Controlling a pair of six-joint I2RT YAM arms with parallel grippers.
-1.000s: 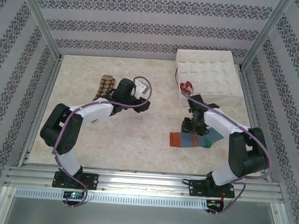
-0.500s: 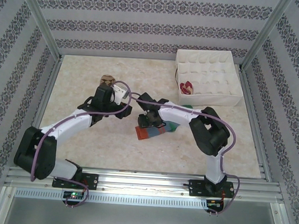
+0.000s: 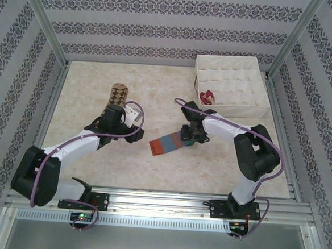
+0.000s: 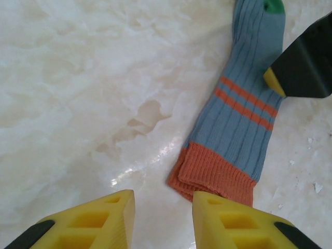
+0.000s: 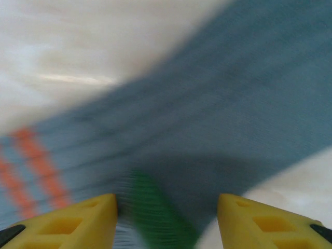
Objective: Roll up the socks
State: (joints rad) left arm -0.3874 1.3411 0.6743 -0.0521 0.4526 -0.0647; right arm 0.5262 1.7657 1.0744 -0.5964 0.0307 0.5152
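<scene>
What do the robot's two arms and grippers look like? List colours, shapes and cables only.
Both the left arm and the right arm have white links joined by bulky black joints, with a purple cable looping along each. The left gripper and right gripper carry blocky yellow fingers with square recesses and black outer trim.

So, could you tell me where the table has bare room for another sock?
The tabletop is bare along the far edge between the argyle sock and the white box, and in front of the striped sock. Mid-table is crowded: the left fingers and right fingers both sit at that sock.
</scene>
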